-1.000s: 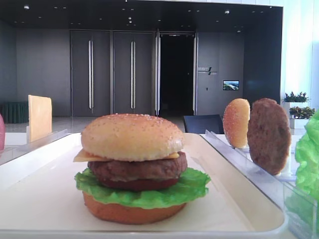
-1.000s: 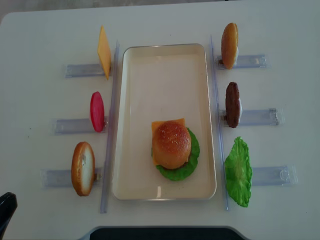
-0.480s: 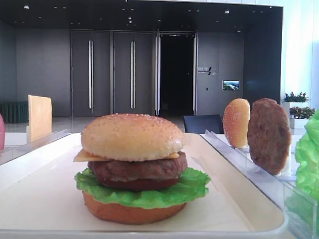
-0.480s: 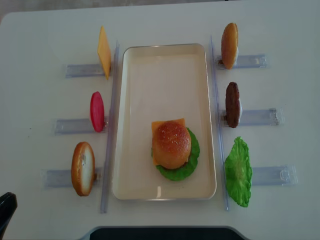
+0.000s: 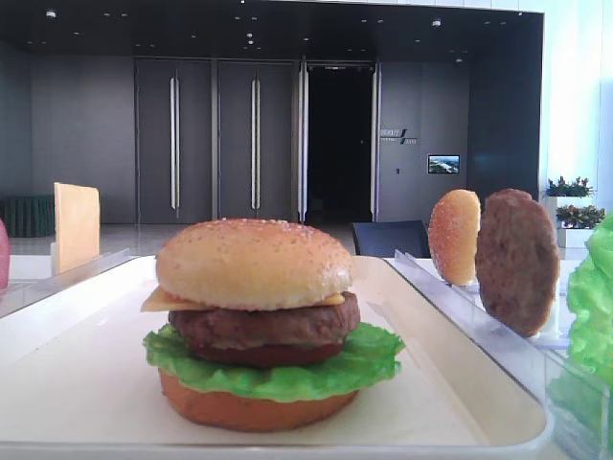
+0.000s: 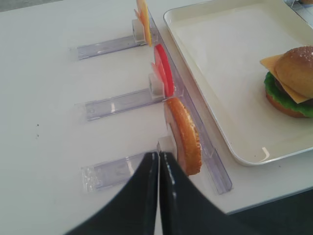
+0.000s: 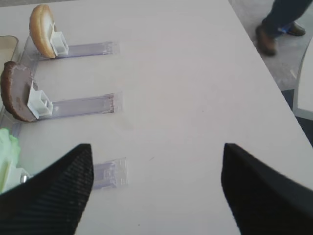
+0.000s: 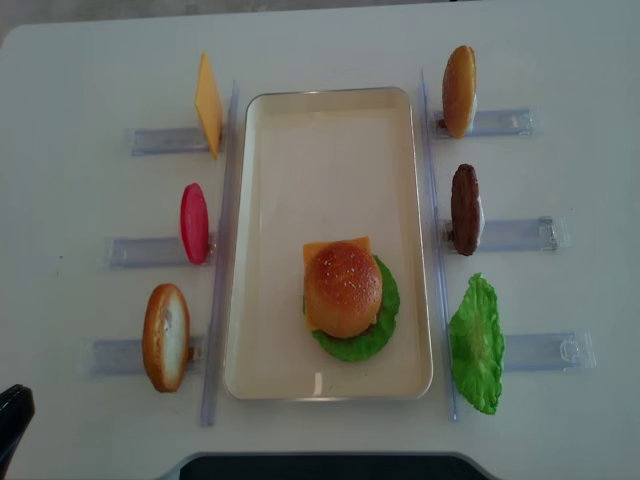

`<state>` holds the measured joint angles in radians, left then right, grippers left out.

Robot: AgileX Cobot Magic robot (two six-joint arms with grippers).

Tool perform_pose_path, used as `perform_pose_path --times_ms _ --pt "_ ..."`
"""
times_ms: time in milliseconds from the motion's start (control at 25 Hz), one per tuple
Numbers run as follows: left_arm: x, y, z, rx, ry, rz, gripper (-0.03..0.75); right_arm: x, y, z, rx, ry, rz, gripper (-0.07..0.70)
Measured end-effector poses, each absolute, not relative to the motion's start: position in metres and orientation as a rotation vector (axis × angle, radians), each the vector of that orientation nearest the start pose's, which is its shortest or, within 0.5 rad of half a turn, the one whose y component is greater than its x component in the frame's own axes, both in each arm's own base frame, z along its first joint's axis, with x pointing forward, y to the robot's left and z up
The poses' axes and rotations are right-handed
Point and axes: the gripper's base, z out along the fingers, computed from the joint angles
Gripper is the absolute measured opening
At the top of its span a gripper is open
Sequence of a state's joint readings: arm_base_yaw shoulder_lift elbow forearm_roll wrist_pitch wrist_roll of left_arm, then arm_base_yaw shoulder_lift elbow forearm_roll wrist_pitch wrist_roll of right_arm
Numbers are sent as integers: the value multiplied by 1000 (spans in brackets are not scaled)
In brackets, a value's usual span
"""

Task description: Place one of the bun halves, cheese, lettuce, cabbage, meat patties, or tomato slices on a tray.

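The table (image 8: pixel 80 70) was white and took up most of the overhead shot. On it sat the tray (image 8: pixel 330 150), long and cream-white. A full burger stood in its near half: top bun (image 8: pixel 343 288) over cheese (image 8: pixel 322 248), a patty (image 5: pixel 263 324), a tomato slice (image 5: pixel 263 355), lettuce (image 8: pixel 382 310) and a bottom bun (image 5: pixel 251 407).

Clear racks (image 8: pixel 150 140) lined both sides, each holding one spare piece on edge. On the left were a cheese slice (image 8: pixel 207 103), a red tomato slice (image 8: pixel 194 223) and a bun half (image 8: pixel 165 337). On the right were another bun half (image 8: pixel 459 90), a spare patty (image 8: pixel 464 209) and a big lettuce leaf (image 8: pixel 477 343).

The left gripper (image 6: pixel 158 161) was clenched tight with nothing in it, its tips well above and short of that left bun half. The right gripper (image 7: pixel 155 161) hung spread wide over bare table, holding nothing, with the right-side racks off to its left.
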<state>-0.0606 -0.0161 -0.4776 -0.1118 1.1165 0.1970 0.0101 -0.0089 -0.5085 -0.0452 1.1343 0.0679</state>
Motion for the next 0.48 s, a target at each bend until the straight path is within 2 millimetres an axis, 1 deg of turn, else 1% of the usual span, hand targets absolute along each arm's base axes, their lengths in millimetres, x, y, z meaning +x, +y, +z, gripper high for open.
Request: perform_pose_path --times_ms 480 --pt "-8 -9 267 278 2083 -53 -1 -10 -4 274 65 2099 -8 519"
